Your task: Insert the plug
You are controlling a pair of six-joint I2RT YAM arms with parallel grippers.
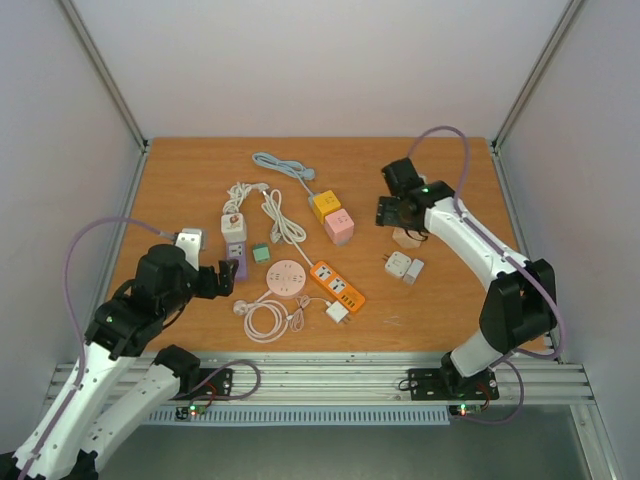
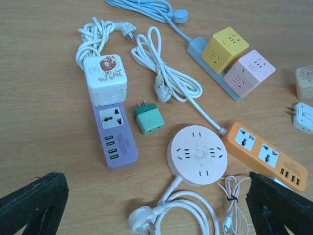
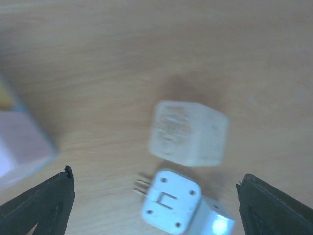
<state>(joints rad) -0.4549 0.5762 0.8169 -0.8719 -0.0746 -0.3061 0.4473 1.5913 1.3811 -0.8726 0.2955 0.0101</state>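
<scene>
My left gripper (image 1: 225,280) is open and empty, high over the table's left part. In its wrist view the left gripper (image 2: 156,213) straddles a white three-pin plug (image 2: 142,219) whose coiled cable leads to a round pink power strip (image 2: 197,155). A green adapter (image 2: 148,118) lies beside a purple strip (image 2: 115,134). My right gripper (image 1: 395,212) is open and empty above a beige cube (image 1: 407,238). In the blurred right wrist view the right gripper (image 3: 156,205) hangs over the beige cube (image 3: 188,133) and a white adapter (image 3: 171,200), its prongs pointing left.
An orange strip (image 2: 264,154), a yellow cube (image 2: 225,46) and a pink cube (image 2: 248,72) on a grey base, a white cube (image 2: 105,80) on the purple strip, and loose white cables (image 2: 166,78) lie mid-table. A second white adapter (image 1: 413,271) lies at the right.
</scene>
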